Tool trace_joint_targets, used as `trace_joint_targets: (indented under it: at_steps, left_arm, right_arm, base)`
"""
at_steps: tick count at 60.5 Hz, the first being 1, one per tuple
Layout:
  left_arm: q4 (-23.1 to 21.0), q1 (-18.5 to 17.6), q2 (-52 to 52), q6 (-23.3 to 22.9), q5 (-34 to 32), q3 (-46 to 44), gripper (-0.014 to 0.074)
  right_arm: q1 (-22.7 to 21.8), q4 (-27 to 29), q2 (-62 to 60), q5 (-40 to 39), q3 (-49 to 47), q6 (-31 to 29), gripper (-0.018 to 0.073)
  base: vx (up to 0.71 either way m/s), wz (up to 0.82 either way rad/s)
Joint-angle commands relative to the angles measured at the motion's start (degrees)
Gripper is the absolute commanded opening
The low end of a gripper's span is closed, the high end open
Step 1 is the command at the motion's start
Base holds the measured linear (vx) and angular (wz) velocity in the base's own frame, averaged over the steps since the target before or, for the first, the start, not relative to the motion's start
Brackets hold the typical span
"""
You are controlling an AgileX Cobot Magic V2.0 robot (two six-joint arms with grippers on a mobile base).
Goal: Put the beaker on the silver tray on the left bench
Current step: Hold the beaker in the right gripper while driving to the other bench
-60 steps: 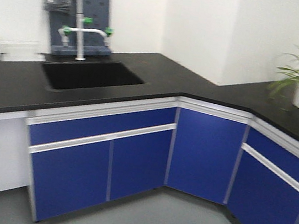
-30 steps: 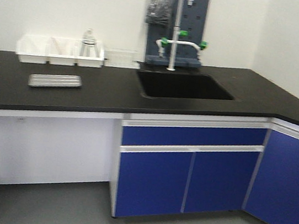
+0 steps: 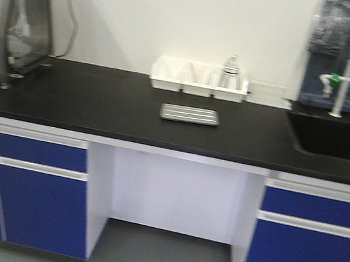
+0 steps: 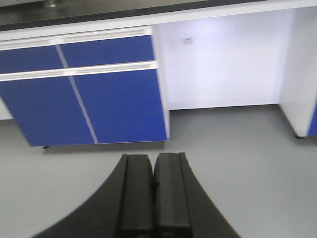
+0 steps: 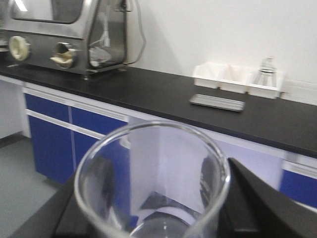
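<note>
Right claw (image 5: 153, 220): clamped on the beaker (image 5: 151, 168), black fingers (image 5: 252, 198) pressing either side of the glass; carried upright, rim up, likely to keep it steady in transit.
Left claw (image 4: 154, 161): pressed together with nothing between, pointed low at the floor (image 4: 237, 163); apparently parked out of the way.
Beaker position: in the air, well apart from the left bench (image 3: 100, 104), not yet over it.
Silver tray (image 3: 190, 114): flat on the bench, just in front of the white bins (image 3: 198, 80), bare inside, ready to receive.
Stage: approach, by judgement; placing not yet begun.
Risk: smooth glass slipping under an uneven squeeze.
</note>
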Motion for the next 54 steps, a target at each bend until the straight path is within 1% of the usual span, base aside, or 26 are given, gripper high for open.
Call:
trace_joint_targets:
  at_steps: [1, 23, 34, 44, 54]
  left_arm:
    - [-0.2, -0.3, -0.4, -0.1, -4.3, 1.1, 0.0001]
    - [-0.2, -0.3, -0.4, -0.1, -4.3, 1.1, 0.0001]
    - [-0.2, -0.3, -0.4, -0.1, -4.3, 1.1, 0.0001]
    - [-0.2, -0.3, -0.4, -0.1, -4.3, 1.1, 0.0001]
    - [-0.2, -0.3, -0.4, -0.1, -4.3, 1.1, 0.0001]
  right_arm:
    - [-0.2, -0.7, 0.4, -4.5, -1.8, -0.2, -0.0011]
    - [-0.2, -0.7, 0.4, -4.4, -1.8, -0.2, -0.0011]
    - [-0.1, -0.7, 0.4, -4.4, -1.8, -0.2, -0.0011]
    - [-0.1, -0.7, 0.4, -4.4, -1.8, -0.2, -0.0011]
    - [-0.1, -0.7, 0.4, -4.4, -1.8, -0.2, -0.0011]
  base:
    - [0.21, 0.61]
    - [0.24, 0.61]
    - [0.30, 0.46]
    - [0.34, 0.15]
    - [0.38, -0.21]
